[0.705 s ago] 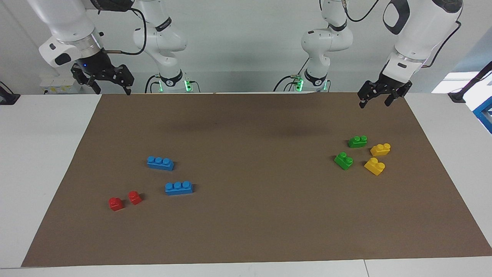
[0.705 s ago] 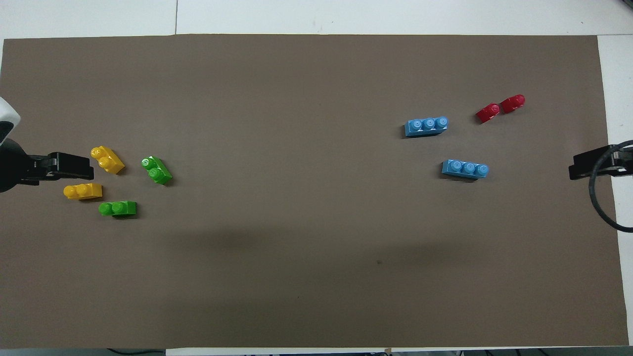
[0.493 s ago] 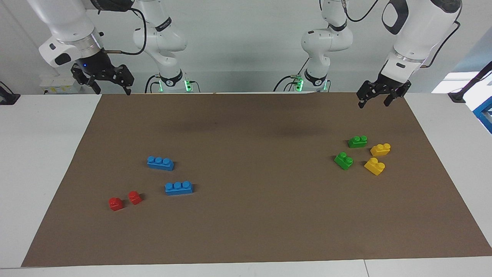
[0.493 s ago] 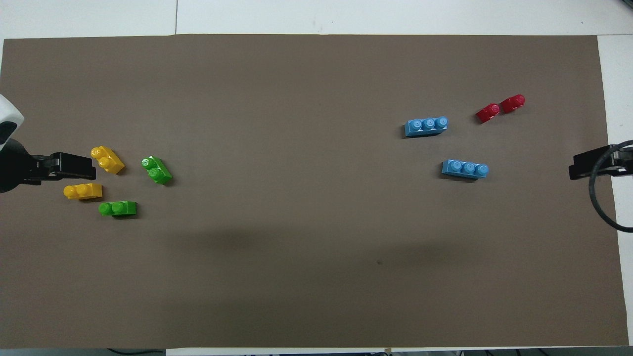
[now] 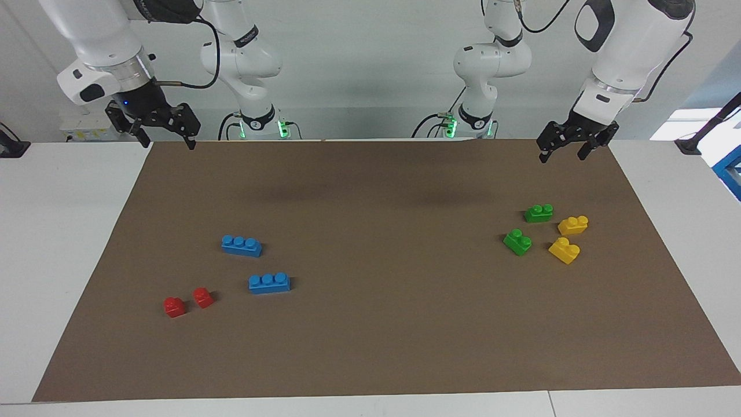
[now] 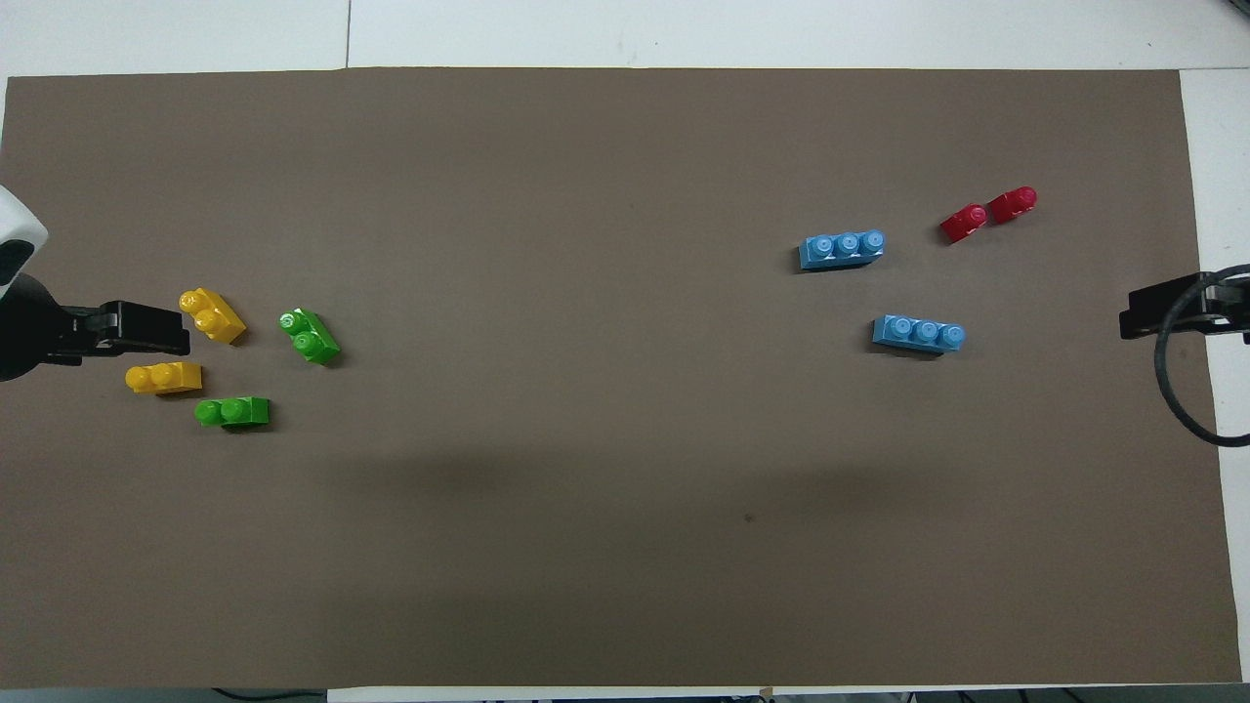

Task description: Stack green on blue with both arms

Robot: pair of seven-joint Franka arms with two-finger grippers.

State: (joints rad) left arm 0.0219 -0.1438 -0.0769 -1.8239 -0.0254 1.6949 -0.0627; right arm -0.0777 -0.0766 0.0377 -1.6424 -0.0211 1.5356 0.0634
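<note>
On the brown mat (image 5: 370, 347) I see two green bricks (image 5: 538, 213) (image 5: 517, 241) beside two yellow bricks (image 5: 572, 225) at the left arm's end, and two blue bricks (image 5: 241, 245) (image 5: 269, 282) near two red bricks (image 5: 202, 297) at the right arm's end. My left gripper (image 5: 563, 152) hangs over the mat's edge, fingers apart, holding nothing. My right gripper (image 5: 165, 139) hangs over its opposite edge, fingers apart too.
</note>
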